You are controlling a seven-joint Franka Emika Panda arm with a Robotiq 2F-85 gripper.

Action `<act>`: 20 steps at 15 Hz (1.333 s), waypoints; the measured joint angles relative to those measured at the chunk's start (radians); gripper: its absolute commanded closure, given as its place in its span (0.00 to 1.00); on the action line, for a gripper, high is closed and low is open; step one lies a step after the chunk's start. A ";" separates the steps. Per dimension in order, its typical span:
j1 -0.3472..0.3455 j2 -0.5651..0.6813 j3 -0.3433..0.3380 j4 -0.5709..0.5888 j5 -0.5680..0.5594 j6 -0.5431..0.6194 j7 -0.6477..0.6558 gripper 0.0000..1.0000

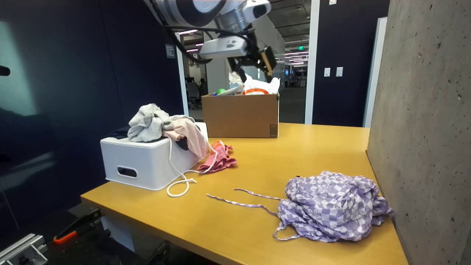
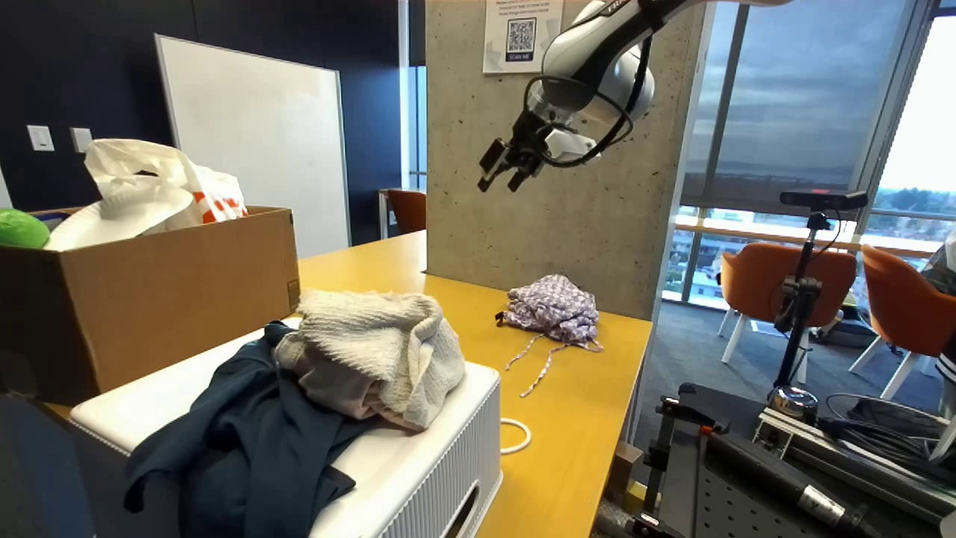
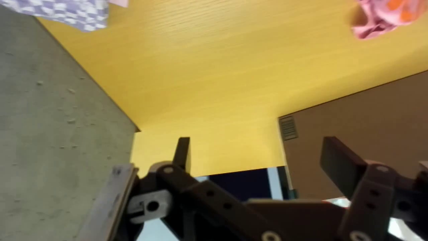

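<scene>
My gripper (image 1: 256,77) (image 2: 500,183) (image 3: 256,140) is open and empty, high above the yellow table (image 1: 312,151). It touches nothing. A purple checkered cloth (image 1: 333,206) (image 2: 553,306) lies bunched near the pillar, its thin ties spread out; part shows in the wrist view (image 3: 67,13). A white bin (image 1: 128,165) (image 2: 478,418) bears a grey towel (image 1: 147,125) (image 2: 388,344), a pale pink garment (image 1: 189,134) with a white cord, and a navy cloth (image 2: 254,441). A rose-pink cloth (image 1: 220,159) (image 3: 384,20) with orange patches lies on the table beside the bin.
A cardboard box (image 1: 241,116) (image 2: 187,291) (image 3: 361,117) stands on the table, filled with a white plastic bag (image 1: 263,86) (image 2: 164,175) and a green round item (image 2: 22,228). A concrete pillar (image 1: 423,110) (image 2: 560,202) (image 3: 60,134) borders the table. A camera stand (image 2: 803,284) stands beyond.
</scene>
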 measured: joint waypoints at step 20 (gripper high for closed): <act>0.352 -0.139 0.148 -0.180 -0.043 -0.321 0.293 0.00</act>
